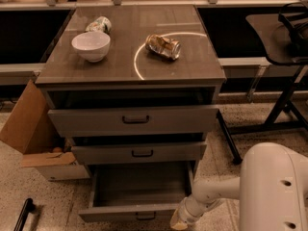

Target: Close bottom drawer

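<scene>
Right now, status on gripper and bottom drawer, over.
Gripper low, at right front corner of bottom drawer. Drawer pulled well out, not yet closed. Cardboard box sits left, outside the drawer's track.

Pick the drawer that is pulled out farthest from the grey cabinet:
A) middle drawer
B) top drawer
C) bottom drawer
C: the bottom drawer shows its whole open box, while the top drawer and middle drawer stick out only slightly; the claw sits low by the bottom drawer's front right corner.
</scene>
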Controlling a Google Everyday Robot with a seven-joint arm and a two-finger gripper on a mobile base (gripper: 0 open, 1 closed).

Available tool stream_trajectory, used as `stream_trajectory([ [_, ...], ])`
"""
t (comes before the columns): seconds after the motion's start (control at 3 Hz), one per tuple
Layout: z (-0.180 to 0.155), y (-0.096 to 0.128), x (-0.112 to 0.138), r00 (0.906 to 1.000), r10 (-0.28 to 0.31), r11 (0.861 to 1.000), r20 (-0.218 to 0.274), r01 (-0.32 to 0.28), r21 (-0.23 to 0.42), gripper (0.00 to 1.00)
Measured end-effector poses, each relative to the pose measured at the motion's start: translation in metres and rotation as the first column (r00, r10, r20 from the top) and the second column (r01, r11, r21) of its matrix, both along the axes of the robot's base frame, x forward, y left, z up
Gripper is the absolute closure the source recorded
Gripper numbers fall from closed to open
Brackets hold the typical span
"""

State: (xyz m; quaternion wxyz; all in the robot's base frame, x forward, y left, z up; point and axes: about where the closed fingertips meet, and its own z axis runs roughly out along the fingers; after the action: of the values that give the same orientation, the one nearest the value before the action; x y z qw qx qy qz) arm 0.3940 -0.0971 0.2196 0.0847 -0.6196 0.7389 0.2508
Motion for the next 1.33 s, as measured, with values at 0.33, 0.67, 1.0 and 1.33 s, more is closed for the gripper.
stream_trajectory([
  [0.33, -0.023, -0.013, 0.010, 0.9994, -0.010, 0.999, 0.033, 0.011, -0.035, 1.00],
  [0.67, -0.042, -0.020, 0.019, 0.9969, -0.020, 0.997, 0.076, 0.025, -0.072, 1.00],
  [1.0, -0.059, -0.023, 0.032, 0.9922, -0.030, 0.994, 0.121, 0.043, -0.101, 1.00],
  [1.33, -0.071, -0.024, 0.045, 0.9864, -0.050, 0.991, 0.156, 0.069, -0.118, 1.00],
])
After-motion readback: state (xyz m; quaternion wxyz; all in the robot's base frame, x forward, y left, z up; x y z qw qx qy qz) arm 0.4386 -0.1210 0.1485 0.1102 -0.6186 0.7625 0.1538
